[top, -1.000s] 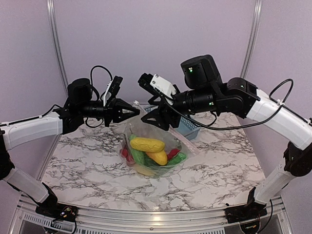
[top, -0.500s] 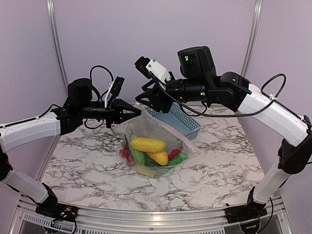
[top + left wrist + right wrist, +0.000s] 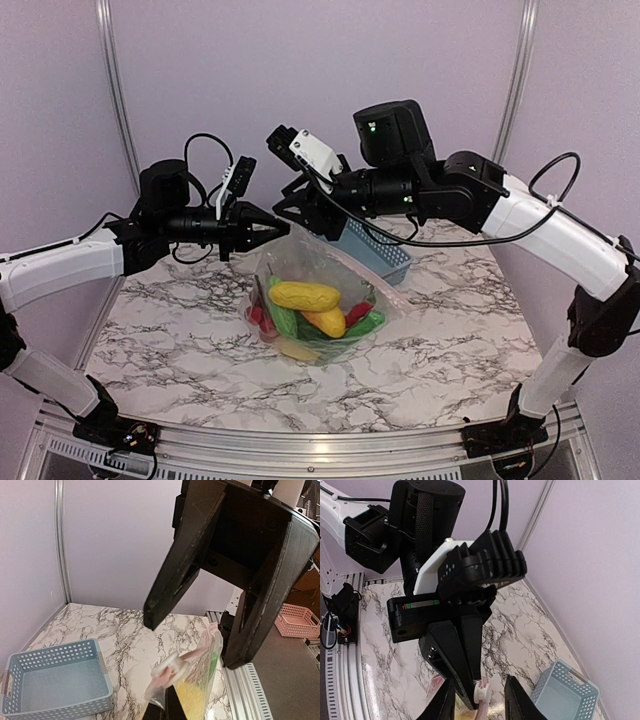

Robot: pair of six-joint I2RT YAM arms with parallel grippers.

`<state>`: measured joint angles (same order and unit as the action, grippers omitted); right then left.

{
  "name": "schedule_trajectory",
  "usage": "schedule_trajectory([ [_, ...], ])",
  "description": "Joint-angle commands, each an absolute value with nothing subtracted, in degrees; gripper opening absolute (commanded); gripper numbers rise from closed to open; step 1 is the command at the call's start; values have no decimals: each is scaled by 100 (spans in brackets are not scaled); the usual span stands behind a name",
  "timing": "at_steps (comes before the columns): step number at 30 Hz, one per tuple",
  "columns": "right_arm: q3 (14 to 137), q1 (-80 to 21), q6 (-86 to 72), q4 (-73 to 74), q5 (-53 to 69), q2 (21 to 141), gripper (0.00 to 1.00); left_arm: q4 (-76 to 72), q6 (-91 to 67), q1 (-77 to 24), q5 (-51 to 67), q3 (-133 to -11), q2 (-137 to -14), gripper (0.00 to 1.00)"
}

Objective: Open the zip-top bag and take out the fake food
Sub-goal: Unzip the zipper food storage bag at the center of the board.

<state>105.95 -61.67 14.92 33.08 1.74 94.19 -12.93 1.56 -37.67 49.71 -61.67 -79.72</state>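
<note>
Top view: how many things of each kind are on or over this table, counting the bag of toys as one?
robot arms: 2 (left arm, right arm)
zip-top bag of fake food: 1
blue basket: 1
Total: 4

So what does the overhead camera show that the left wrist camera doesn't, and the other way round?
Only overhead: the left arm and right arm whole, and the red pieces among the toy food. Only the left wrist: a pink basket in the background, and the white slider on the zip strip. Both: the clear bag, the blue basket, the marble table and the right gripper, jaws apart.
</note>
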Motion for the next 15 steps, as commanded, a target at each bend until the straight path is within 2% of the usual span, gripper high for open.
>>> schedule_trajectory([
  [1,10714,-6224,1411,3310,27,9547,31,-1283,222,-3803,4926,-6359,-7832,0],
  [15,10676,-6251,1397,3270,-294,9605,23,-1231,285,-3814,4866,-6346,-7822,0],
])
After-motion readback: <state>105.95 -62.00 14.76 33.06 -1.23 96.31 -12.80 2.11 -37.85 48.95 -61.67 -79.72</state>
